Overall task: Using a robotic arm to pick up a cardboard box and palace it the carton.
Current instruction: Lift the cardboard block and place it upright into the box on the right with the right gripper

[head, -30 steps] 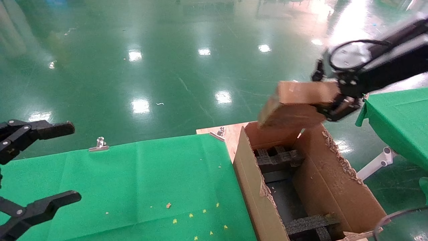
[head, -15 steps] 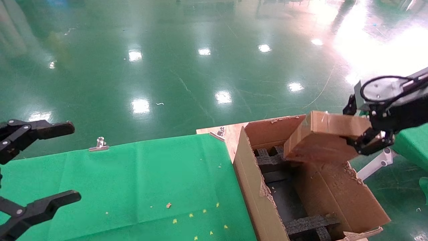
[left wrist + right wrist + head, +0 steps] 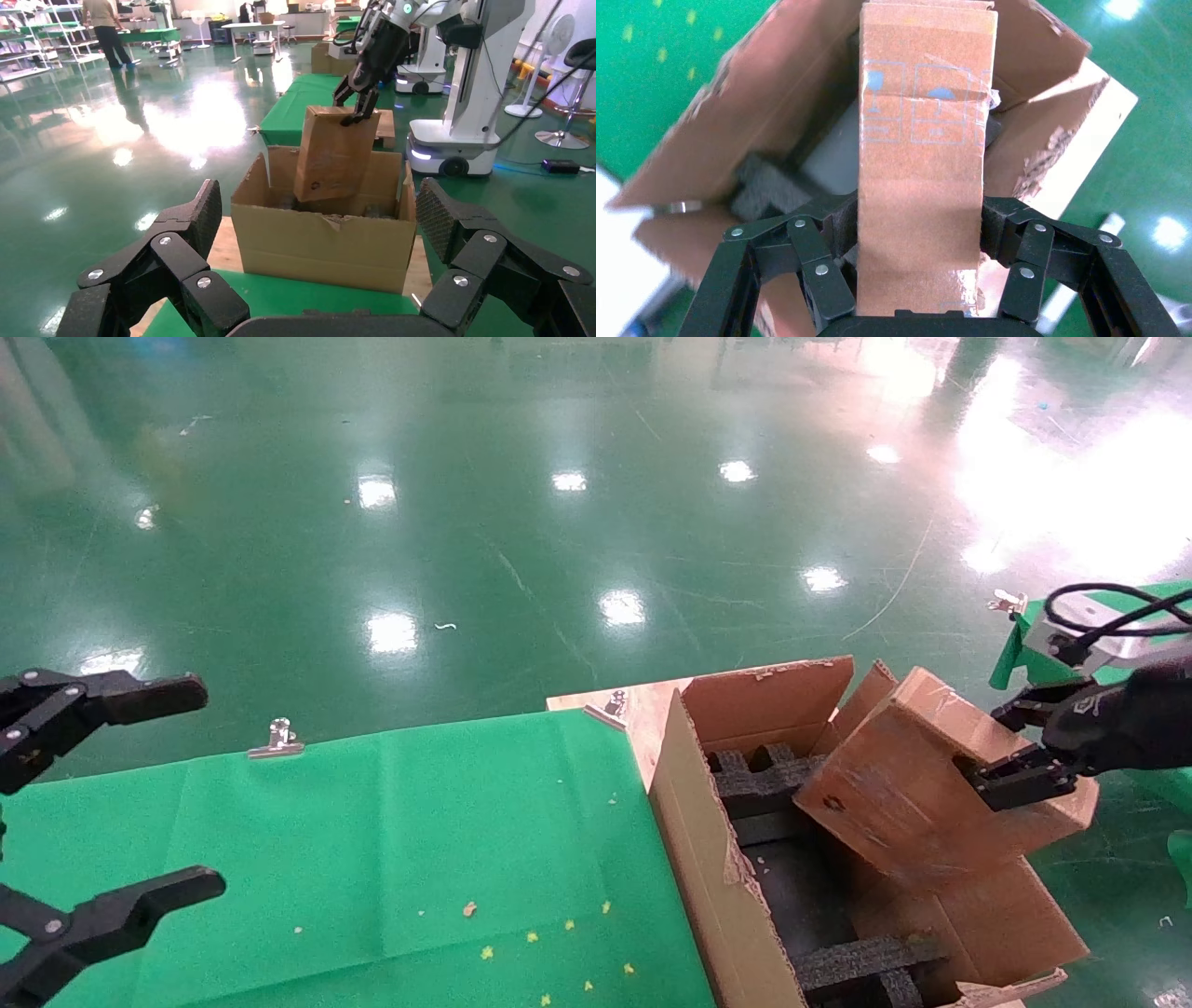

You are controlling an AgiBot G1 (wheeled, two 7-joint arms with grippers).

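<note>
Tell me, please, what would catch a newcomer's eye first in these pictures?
Most striking is the cardboard box, tilted and clamped in the right gripper, its lower end dipping into the open carton with ragged flaps and black foam inserts. The carton stands at the right end of the green-covered table. The left gripper hangs open over the table's left end.

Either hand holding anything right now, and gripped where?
Right hand grips the small cardboard box across its two broad sides, near its upper end. Left hand is open and empty.
</note>
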